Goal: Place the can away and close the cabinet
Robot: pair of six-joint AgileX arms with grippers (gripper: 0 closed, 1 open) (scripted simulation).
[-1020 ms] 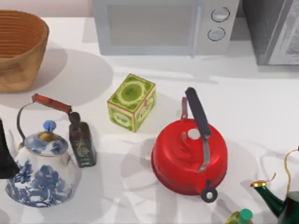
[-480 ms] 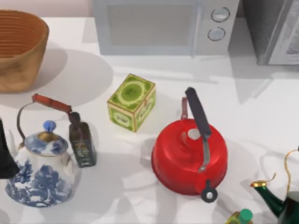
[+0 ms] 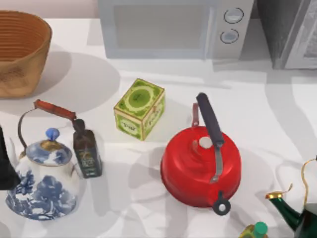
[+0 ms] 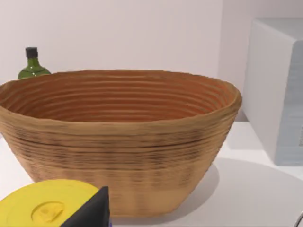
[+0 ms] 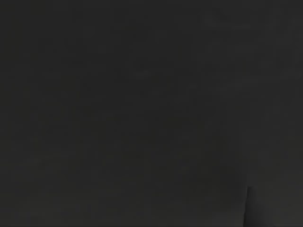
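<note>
Honestly, you cannot tell either claw's state; right wrist view is dark, so moving blind risks striking the red kettle [image 3: 200,166] mid-table.

Matte black, angular left arm [image 3: 6,163] casing, flat-faced, with no visible markings.

Shadows slide across the right side of the desk [image 3: 277,114]; none of the objects themselves shifts.

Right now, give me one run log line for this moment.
can: left wrist view | red kettle: table centre | tea tin: beside it | basket: left wrist view | right wrist view: dark
</note>
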